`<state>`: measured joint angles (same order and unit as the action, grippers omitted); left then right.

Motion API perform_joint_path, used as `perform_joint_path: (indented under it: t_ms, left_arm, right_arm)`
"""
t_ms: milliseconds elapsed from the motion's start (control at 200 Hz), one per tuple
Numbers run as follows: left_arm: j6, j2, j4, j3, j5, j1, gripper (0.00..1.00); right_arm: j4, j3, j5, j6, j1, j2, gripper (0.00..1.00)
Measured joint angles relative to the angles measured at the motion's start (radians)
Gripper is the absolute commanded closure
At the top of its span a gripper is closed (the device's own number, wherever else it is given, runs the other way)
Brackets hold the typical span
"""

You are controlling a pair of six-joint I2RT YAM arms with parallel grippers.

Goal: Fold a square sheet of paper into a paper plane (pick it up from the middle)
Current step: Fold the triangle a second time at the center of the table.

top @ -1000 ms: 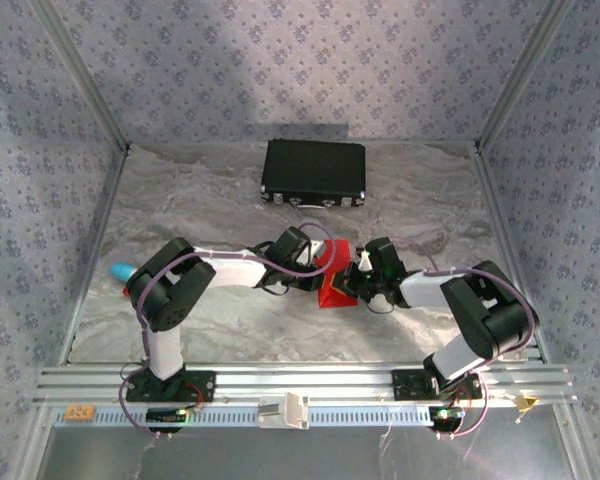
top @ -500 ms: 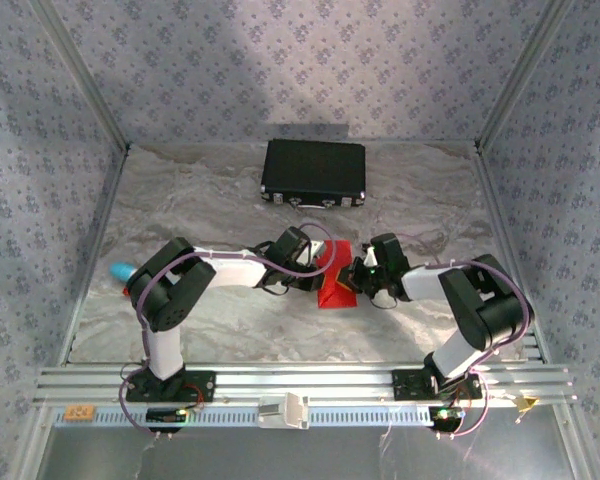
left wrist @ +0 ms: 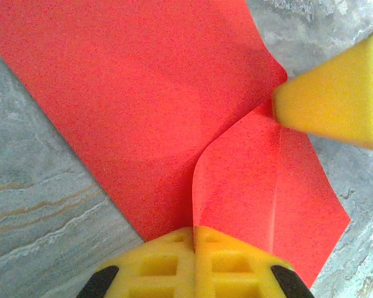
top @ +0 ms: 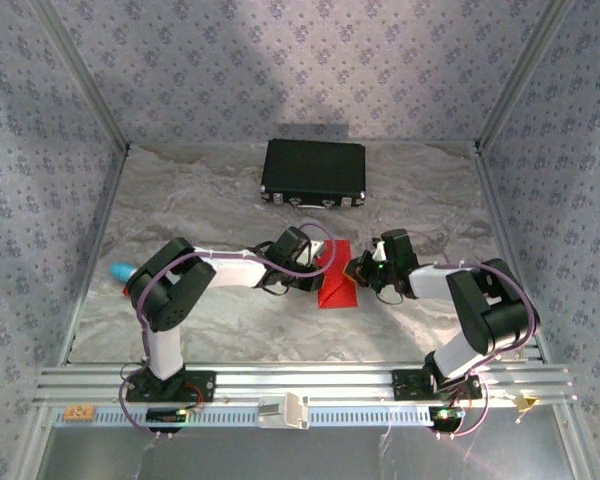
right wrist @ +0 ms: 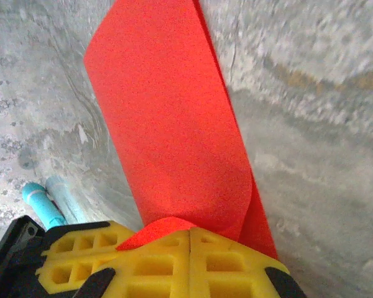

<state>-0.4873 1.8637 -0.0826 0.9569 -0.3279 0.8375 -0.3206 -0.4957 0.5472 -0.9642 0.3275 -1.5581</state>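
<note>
Square sheet of paper [left wrist: 143, 112] | edges pinched | left fingers [left wrist: 161, 266], right fingers [right wrist: 146, 264]

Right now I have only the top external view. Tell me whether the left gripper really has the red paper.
Observer: Yes. The left wrist view shows the left gripper shut on the red sheet of paper, pinching a raised flap.
Operator: Now report the other arm.
Observer: The right gripper is shut on the paper too; the sheet curls over right where it is gripped.
Operator: Say how the rest lies.
Observer: In the left wrist view the wide part lies flat on the marbled table.
</note>
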Motion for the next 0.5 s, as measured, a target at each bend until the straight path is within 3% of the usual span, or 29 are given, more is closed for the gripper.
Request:
perform_joint_path:
  t_ms: [500]
  left_arm:
    - [0.000, 0.000, 0.001, 0.000, 0.000, 0.000, 1.00]
  right_arm:
    - [0.007, 0.002, 0.014, 0.001, -0.029, -0.014, 1.00]
